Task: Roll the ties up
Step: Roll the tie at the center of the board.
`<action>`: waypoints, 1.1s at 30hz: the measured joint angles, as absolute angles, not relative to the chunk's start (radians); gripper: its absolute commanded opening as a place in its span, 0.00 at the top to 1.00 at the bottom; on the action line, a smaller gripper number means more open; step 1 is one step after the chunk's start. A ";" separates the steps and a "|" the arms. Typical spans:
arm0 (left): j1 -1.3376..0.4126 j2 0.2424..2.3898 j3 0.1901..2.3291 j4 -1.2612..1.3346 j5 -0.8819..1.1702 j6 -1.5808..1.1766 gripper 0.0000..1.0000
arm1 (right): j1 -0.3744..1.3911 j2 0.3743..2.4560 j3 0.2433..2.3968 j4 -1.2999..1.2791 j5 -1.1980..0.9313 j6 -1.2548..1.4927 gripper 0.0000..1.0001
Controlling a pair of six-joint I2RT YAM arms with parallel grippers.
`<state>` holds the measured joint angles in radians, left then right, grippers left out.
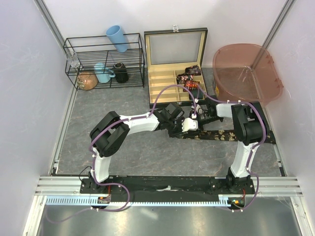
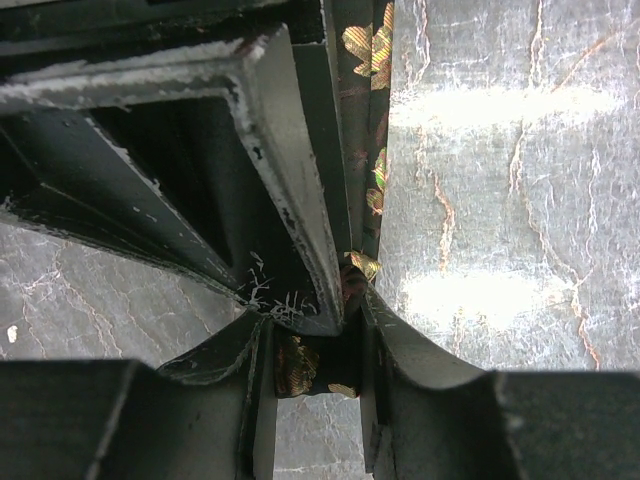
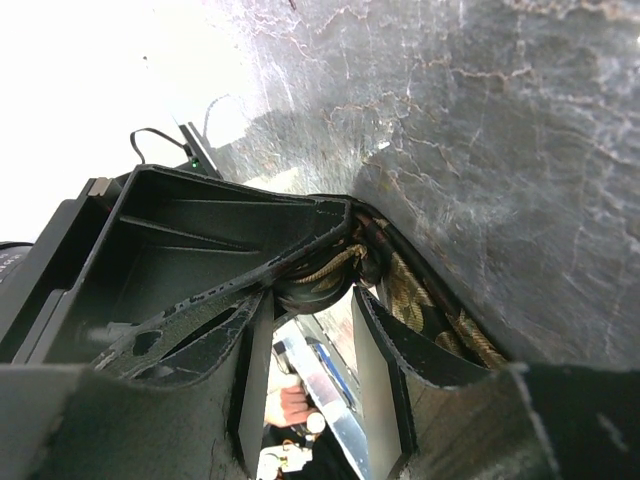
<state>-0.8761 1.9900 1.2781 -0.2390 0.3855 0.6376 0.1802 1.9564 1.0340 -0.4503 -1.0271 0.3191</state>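
One tie [image 1: 221, 135], dark with tan print, lies flat across the mat from the middle out to the right. Its left end is lifted and wound into a small coil [image 3: 325, 282] where both grippers meet. My left gripper [image 1: 178, 124] comes in from the left. In the left wrist view it [image 2: 310, 345] is shut on a fold of the tie [image 2: 300, 365], and the strip [image 2: 365, 100] runs away from it. My right gripper [image 1: 196, 120] faces it, and in the right wrist view its tips [image 3: 312, 295] close on the coil. Several rolled ties [image 1: 189, 78] sit in the box.
An open wooden box [image 1: 162, 81] with dividers stands behind the grippers. A black wire rack [image 1: 103, 64] at the back left holds a blue cup [image 1: 117, 37], mugs and a brown object. A pink translucent bin [image 1: 246, 71] stands at the back right.
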 measured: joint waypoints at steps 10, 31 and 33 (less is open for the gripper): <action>-0.876 1.990 1.280 -0.241 0.374 0.639 0.77 | 0.181 1.929 0.994 -0.366 -1.023 0.383 0.67; -0.877 2.003 1.298 -0.260 0.379 0.643 0.48 | 0.179 1.925 1.002 -0.421 -0.912 0.321 1.00; -0.876 2.003 1.298 -0.260 0.385 0.643 0.47 | 0.179 1.925 1.009 -0.440 -0.892 0.318 1.00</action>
<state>-0.8764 2.0029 1.2980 -0.2596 0.3847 0.6426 0.1787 1.9247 1.0092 -0.4397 -0.8921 0.3176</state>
